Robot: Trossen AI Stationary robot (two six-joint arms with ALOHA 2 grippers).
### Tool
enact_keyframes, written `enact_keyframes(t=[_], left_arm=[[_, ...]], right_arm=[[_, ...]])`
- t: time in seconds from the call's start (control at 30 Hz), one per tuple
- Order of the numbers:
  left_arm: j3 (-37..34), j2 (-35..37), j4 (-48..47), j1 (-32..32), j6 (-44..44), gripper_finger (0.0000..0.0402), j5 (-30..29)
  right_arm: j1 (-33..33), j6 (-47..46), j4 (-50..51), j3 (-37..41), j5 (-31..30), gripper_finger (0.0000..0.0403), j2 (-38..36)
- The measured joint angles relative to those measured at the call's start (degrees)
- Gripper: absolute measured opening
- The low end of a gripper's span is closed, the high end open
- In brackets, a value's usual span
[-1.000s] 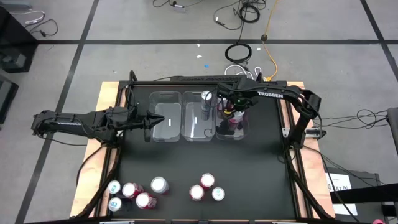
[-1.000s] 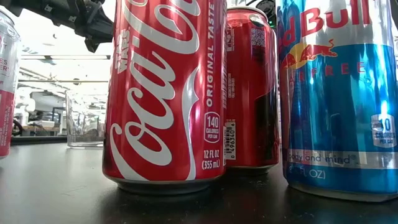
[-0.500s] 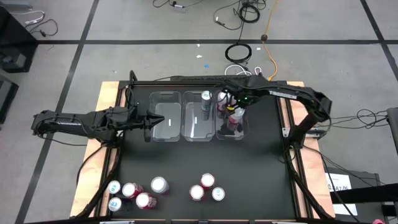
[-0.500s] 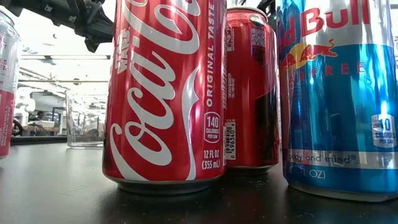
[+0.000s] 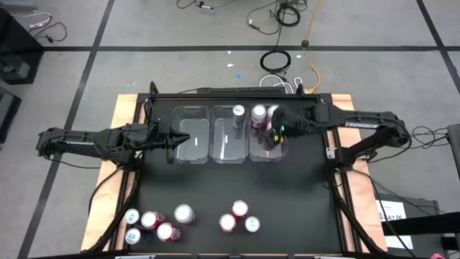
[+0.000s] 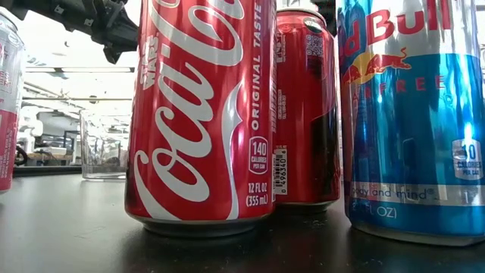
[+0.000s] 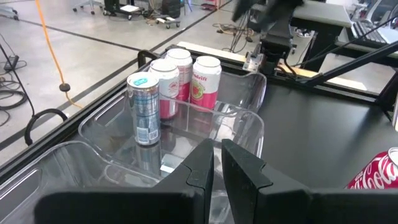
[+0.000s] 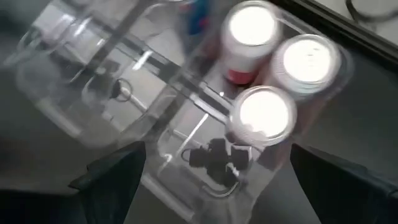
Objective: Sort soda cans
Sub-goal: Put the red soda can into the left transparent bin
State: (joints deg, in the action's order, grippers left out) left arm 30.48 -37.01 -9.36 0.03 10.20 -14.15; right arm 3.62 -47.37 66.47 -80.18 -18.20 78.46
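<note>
Where cables litter grey floor, black table (image 5: pixel 287 194) carries soda cans (image 5: pixel 237 209).

Low view, landmark: the big red can (image 6: pixel 201 114) in front.

- Red can: white script "Coca-Cola", cut off at the top. Beside the script, running vertically: "ORIGINAL TASTE". Below that a round badge: "140 CALORIES PER CAN". Beneath the badge: "12 FL OZ (355 mL)".
- Second red can (image 6: pixel 307 106), just behind and beside it: a barcode and a square code; fine print too small to read.
- Blue can (image 6: pixel 413 114), on the far side of that one: "Red Bull" across the top, partly cropped; "FREE" under it; near the base "body and mind" and "OZ)".

High view: "TROSSEN" in white on the right arm (image 5: pixel 356 124).
</note>
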Motion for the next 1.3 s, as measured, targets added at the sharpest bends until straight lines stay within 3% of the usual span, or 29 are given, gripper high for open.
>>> enact_keyframes(t=[0.23,0.67,0.87,1.07,1.3], left_arm=[[0.00,0.02,1.74,0.00,-0.02,0.0042,-0.01],[0.00,0.00,1.42,0.00,-0.02,0.0042,0.00],[0.00,0.02,1.76,0.00,4.29,0.0042,0.63],[0.11,-0.05,1.39,-1.45,2.86,0.0042,1.31],[5.61,-6.02,-1.32,-7.34,2.47,0.0042,-1.07]], right_arm=[[-10.33,-2.15,-0.52,0.02,-1.32,0.0394,2.01],[-15.97,-5.52,-1.06,0.04,0.31,0.0383,6.57],[-19.60,-7.31,-0.43,0.04,-0.53,0.0328,6.60],[-22.81,-6.21,0.55,0.04,-4.37,0.0251,6.62],[-26.28,-5.55,1.93,0.04,-4.80,0.0197,6.62]])
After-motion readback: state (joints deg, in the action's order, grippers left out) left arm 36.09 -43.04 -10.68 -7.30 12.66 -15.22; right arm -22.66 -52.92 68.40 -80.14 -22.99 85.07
